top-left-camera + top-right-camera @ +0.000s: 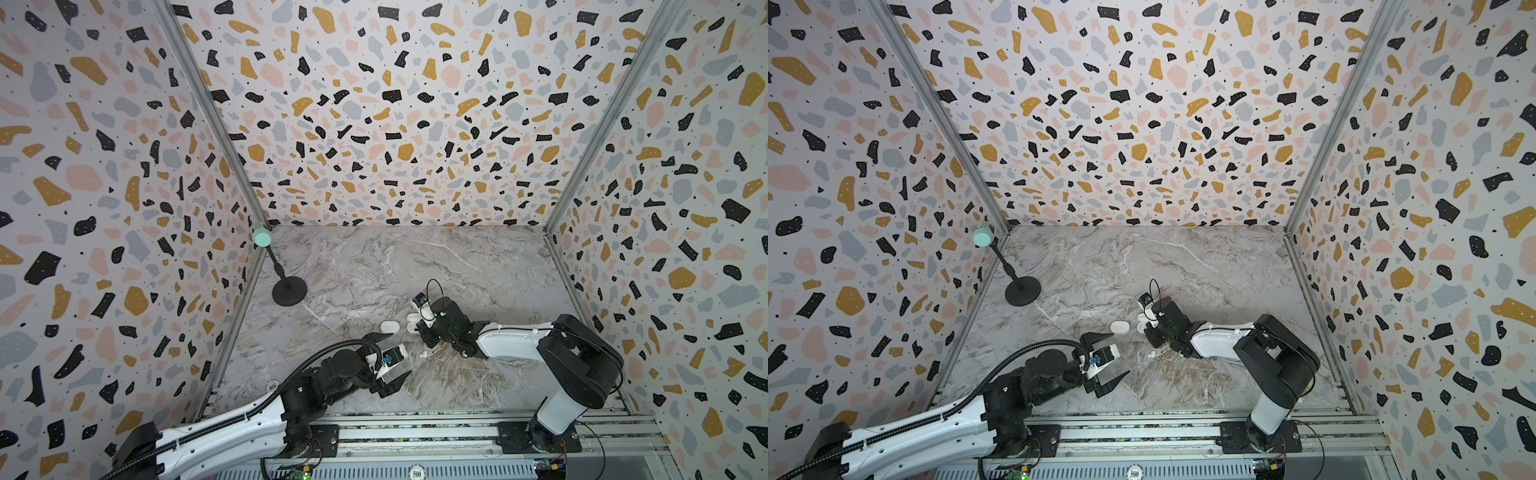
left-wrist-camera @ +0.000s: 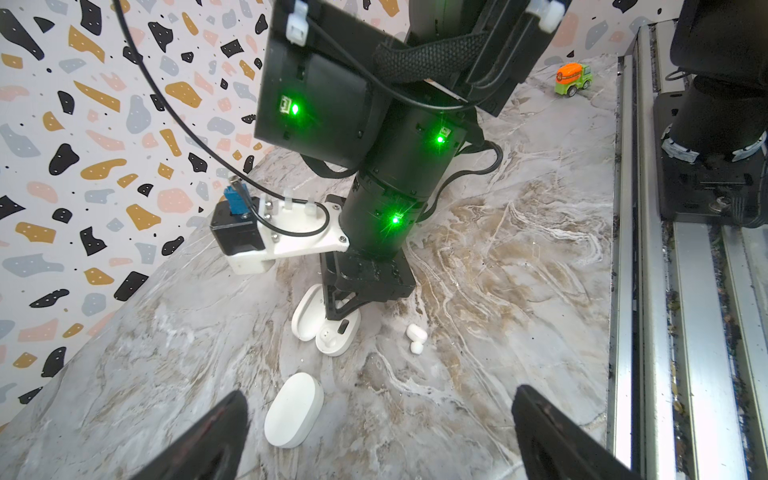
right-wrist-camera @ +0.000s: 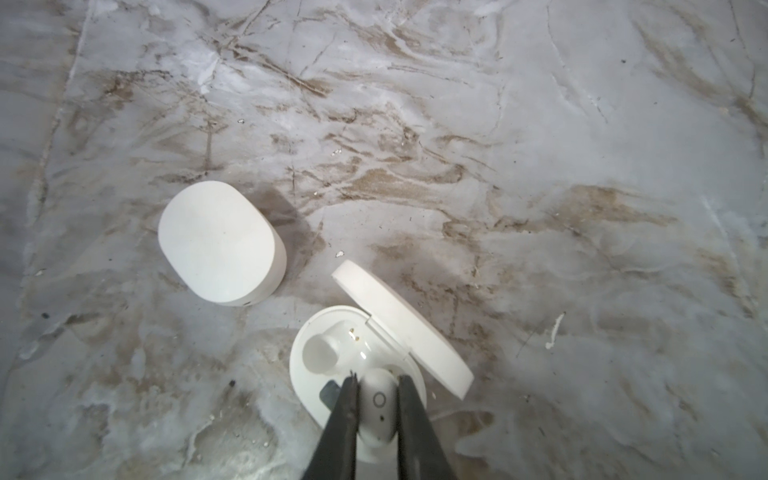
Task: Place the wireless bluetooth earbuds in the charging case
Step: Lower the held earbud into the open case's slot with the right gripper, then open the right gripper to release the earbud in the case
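Note:
In the right wrist view my right gripper (image 3: 379, 378) is shut on one white earbud (image 3: 377, 411), holding it at a socket of the open charging case (image 3: 303, 374). The case's lid (image 3: 403, 328) stands tilted back and its other socket (image 3: 320, 353) is empty. The same open case (image 2: 332, 345) shows in the left wrist view, under the right gripper (image 2: 338, 309). One loose earbud lies on the table beside it, seen in both top views (image 1: 423, 354) (image 1: 1151, 354). My left gripper (image 2: 380, 395) (image 1: 400, 353) is open and holds nothing.
A second white case (image 3: 220, 243) (image 2: 294, 409) (image 1: 389, 327) lies shut next to the open one, just ahead of the left gripper. A black microphone stand (image 1: 289, 291) rises at the back left. A green and orange toy truck (image 2: 573, 79) sits near the rail (image 2: 648, 249).

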